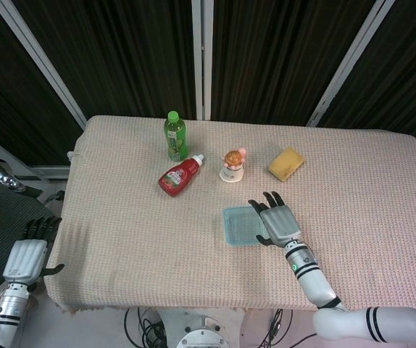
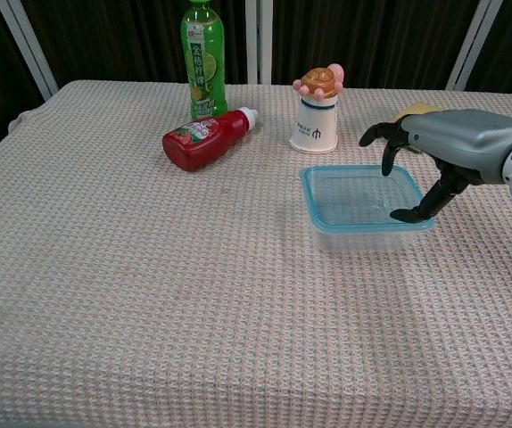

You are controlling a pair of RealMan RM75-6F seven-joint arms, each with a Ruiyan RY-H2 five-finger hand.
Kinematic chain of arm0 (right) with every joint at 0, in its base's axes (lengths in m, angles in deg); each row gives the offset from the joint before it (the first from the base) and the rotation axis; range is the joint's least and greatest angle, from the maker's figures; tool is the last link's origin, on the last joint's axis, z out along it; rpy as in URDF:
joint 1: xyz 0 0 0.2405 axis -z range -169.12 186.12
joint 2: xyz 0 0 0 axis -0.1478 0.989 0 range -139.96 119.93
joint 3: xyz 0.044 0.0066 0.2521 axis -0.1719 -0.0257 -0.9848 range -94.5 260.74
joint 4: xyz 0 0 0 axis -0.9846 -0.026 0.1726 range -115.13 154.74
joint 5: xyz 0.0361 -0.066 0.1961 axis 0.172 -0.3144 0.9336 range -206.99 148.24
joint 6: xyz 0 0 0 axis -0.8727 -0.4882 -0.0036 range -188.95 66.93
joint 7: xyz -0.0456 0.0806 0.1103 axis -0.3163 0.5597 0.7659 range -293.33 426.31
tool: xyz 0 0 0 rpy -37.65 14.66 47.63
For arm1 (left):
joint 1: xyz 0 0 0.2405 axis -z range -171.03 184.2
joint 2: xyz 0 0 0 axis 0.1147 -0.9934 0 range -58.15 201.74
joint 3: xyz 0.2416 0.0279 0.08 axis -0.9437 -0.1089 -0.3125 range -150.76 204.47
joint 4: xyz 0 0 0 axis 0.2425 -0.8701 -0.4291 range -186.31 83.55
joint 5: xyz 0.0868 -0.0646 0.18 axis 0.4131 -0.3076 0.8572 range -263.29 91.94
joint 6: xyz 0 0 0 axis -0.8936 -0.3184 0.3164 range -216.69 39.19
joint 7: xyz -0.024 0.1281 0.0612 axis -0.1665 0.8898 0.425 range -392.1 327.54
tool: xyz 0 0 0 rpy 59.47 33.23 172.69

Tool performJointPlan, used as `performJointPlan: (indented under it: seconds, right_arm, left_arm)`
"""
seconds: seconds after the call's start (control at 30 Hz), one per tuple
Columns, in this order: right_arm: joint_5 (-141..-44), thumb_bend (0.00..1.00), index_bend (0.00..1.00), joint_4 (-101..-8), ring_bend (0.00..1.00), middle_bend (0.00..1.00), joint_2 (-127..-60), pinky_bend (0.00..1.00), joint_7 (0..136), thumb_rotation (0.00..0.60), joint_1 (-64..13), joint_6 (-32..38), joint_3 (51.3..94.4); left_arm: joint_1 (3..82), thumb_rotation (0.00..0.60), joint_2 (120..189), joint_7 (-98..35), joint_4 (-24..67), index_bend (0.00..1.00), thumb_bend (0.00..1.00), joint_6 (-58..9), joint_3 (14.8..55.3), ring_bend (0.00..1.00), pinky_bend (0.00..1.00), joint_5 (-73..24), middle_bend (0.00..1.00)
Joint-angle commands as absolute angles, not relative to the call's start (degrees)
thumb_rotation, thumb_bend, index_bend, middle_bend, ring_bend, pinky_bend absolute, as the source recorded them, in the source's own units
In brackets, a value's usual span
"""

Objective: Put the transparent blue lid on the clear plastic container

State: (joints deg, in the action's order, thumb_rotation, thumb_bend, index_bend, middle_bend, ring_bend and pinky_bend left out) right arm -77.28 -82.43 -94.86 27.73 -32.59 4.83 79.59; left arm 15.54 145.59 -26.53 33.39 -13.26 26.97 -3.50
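Already the transparent blue lid (image 2: 363,195) sits flat on top of the clear plastic container (image 2: 369,234), its blue rim matching the container's outline all round, and the see-through box shows the woven cloth of the table (image 2: 149,294) through its walls. Seen from the head view, the lidded container (image 1: 240,226) lies in front of the small cup with the figure on top (image 1: 231,166), on the side nearer the robot, and slightly to the right of it. The right robot hand (image 2: 434,152) hovers over the container's right edge with its dark fingers (image 2: 386,147) spread and curved downward, grasping nothing; one lower fingertip reaches the right rim of the lid, though whether it actually touches I cannot tell. In the head view the same right robot hand (image 1: 279,223) lies just beside the container's right side. The left robot hand (image 1: 25,257) hangs off the table's left edge, well apart from the container, with its fingers loosely extended and nothing in them. To the cup's left, a red ketchup bottle (image 2: 204,138) lies on its side and a green bottle (image 2: 202,61) stands upright, while a yellow sponge (image 1: 286,163) rests to the cup's right.
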Motion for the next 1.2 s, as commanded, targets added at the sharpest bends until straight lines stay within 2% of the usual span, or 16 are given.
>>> performJointPlan:
  seconds: [0.03,0.37,0.57,0.63,0.7,0.87,1.07,1.2]
  right_arm:
    - [-77.3,0.00,0.14,-81.9,0.00,0.31,-95.4,0.00,27.7,0.600,-32.4,4.8,79.6]
    - [-78.7,0.00,0.14,-81.3,0.00,0.30,-96.4,0.00,28.3,0.600,-31.4,5.4,79.6]
    - [-83.1,0.00,0.14,-85.4,0.00,0.29,-93.7,0.00,30.1,0.600,-30.2,8.1,78.6]
    - [-85.3,0.00,0.11,-87.2,0.00,0.28,-92.0,0.00,31.5,0.600,-29.5,9.0,78.5]
    - [-88.5,0.00,0.03,-88.2,0.00,0.23,-89.8,0.02,33.2,0.600,-28.2,10.4,78.9]
    - [-96.5,0.00,0.00,-86.6,0.00,0.16,-85.1,0.05,39.1,0.600,-22.4,16.8,81.5]
    - [-102.6,0.00,0.00,-82.4,0.00,0.01,-80.8,0.00,50.1,0.600,-13.3,23.8,86.0]
    - [-106.4,0.00,0.00,-79.7,0.00,0.00,-79.8,0.00,55.6,0.600,-8.3,27.4,88.6]
  left_arm:
    - [15.6,0.600,145.6,-26.5,33.4,0.08,0.00,-13.3,27.0,0.00,0.00,-3.6,0.05]
    - [15.6,0.600,145.9,-27.3,32.6,0.08,0.00,-13.4,26.9,0.00,0.00,-3.5,0.05]
    - [15.4,0.600,146.1,-27.9,31.9,0.08,0.00,-12.2,27.2,0.00,0.00,-3.1,0.05]
    - [15.3,0.600,146.4,-27.8,31.5,0.08,0.00,-11.3,27.5,0.00,0.00,-2.8,0.05]
    - [15.0,0.600,146.8,-27.8,31.0,0.08,0.00,-10.1,27.8,0.00,0.00,-2.5,0.05]
    - [14.4,0.600,147.8,-27.9,29.7,0.08,0.00,-7.8,28.5,0.00,0.00,-2.2,0.05]
    - [14.0,0.600,149.5,-27.5,28.0,0.08,0.00,-5.1,29.4,0.00,0.00,-1.5,0.05]
    - [14.0,0.600,150.6,-27.2,27.4,0.08,0.00,-3.7,29.7,0.00,0.00,-0.7,0.05]
